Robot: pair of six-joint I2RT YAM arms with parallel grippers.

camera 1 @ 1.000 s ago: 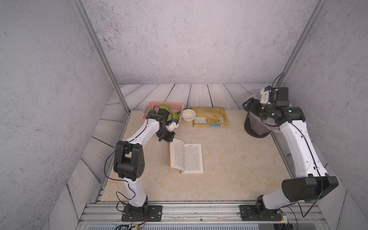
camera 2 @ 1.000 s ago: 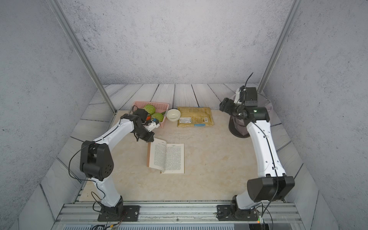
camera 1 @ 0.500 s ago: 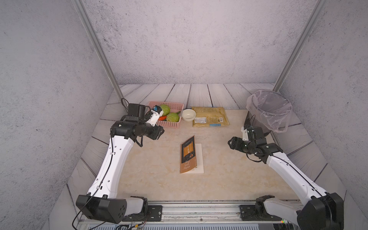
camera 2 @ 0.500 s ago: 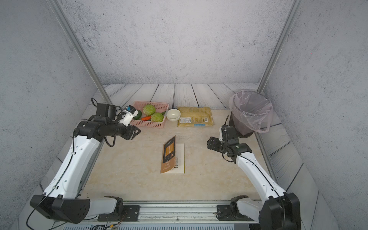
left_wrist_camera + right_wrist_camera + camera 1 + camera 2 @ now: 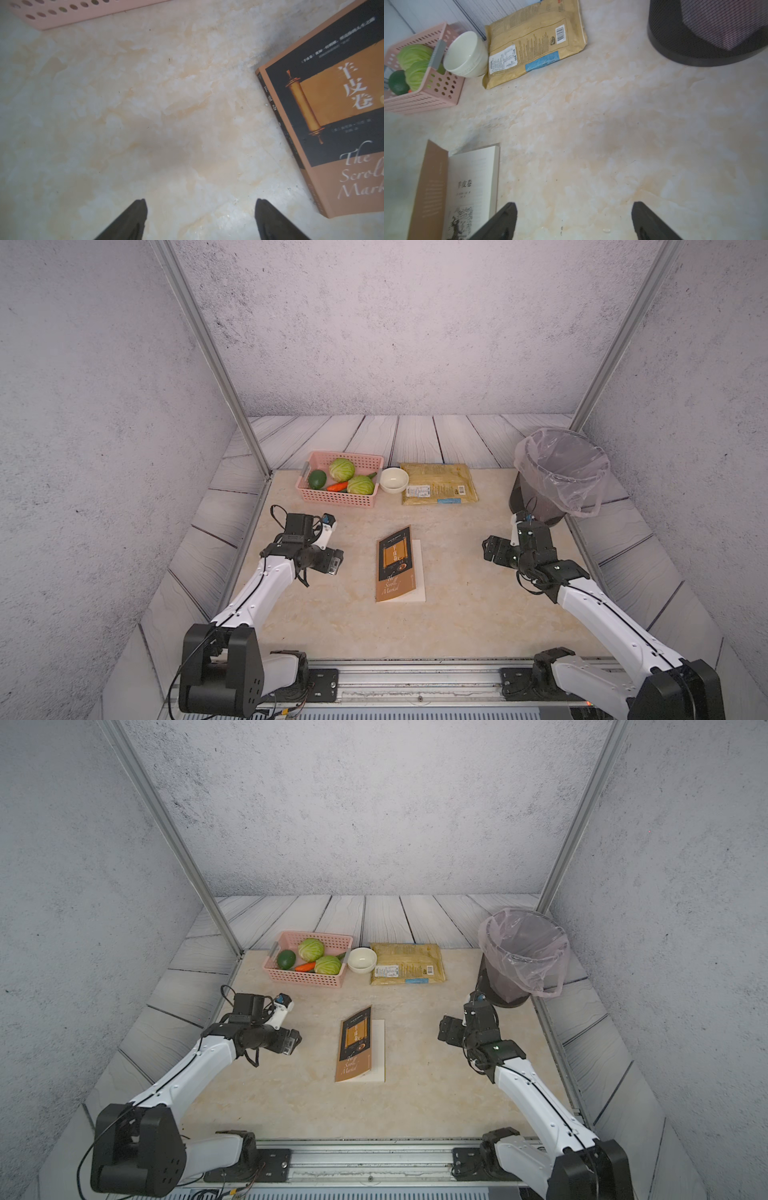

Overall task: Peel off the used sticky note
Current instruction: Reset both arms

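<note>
Beige marble tabletop point(image 5: 457, 614), sticky note not discernible in any view, book point(image 5: 395, 568) at centre, orange-black cover tilted half open over white title page, left gripper point(image 5: 200, 200) jaws apart, empty, right gripper point(image 5: 574, 204) same, flanking book.

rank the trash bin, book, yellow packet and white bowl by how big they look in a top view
1. trash bin, clearly the largest
2-3. book and yellow packet: about alike; the book lies nearer the camera, so I won't rank them
4. white bowl, the smallest
</note>
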